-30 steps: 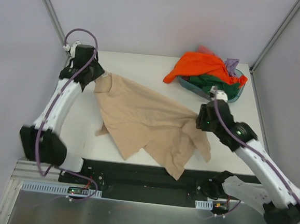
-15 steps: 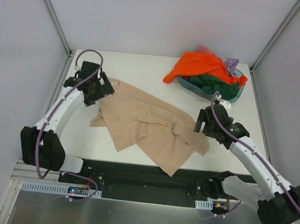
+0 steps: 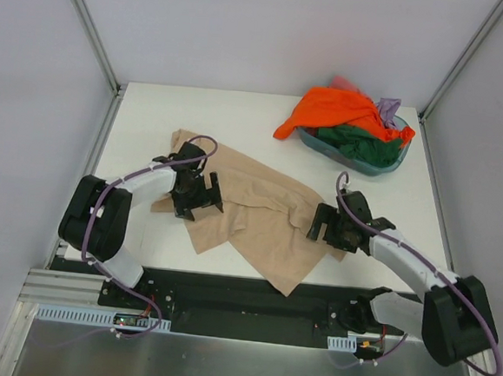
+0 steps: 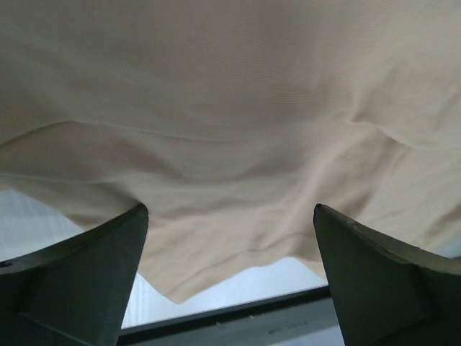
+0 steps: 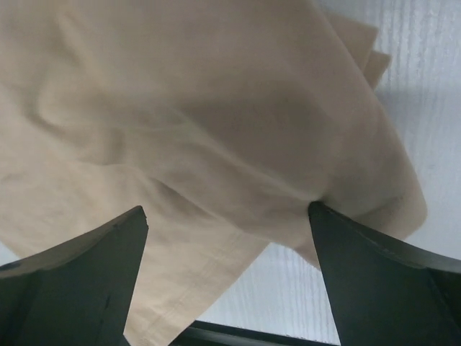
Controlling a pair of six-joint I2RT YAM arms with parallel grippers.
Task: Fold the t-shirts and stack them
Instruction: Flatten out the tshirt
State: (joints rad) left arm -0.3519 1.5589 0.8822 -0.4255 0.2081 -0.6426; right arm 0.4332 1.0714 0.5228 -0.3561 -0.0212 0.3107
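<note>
Your big rumpled tan-beige cloth t-shirt (image 3: pixel 259 208) runs far-left to near-right, sitting right under both jaws, which are spread and empty.

My left claw (image 3: pixel 198 206) covers the nine o'clock side of the tan shirt (image 3: pixel 258 215); my right claw (image 3: pixel 323 233) hides its three o'clock hem; at two o'clock the orange shirt (image 3: pixel 332 107) buries most of the basin (image 3: pixel 380 166); both wrist views crop the tan shirt at twelve.

The left arm (image 3: pixel 143 179) and right arm (image 3: pixel 399 252) have white shells and black joints. A lilac cable (image 3: pixel 201 138) runs along each. The left gripper (image 4: pixel 229 210) and right gripper (image 5: pixel 227 209) have dark grey wedge-shaped fingers (image 4: pixel 72 281).
</note>
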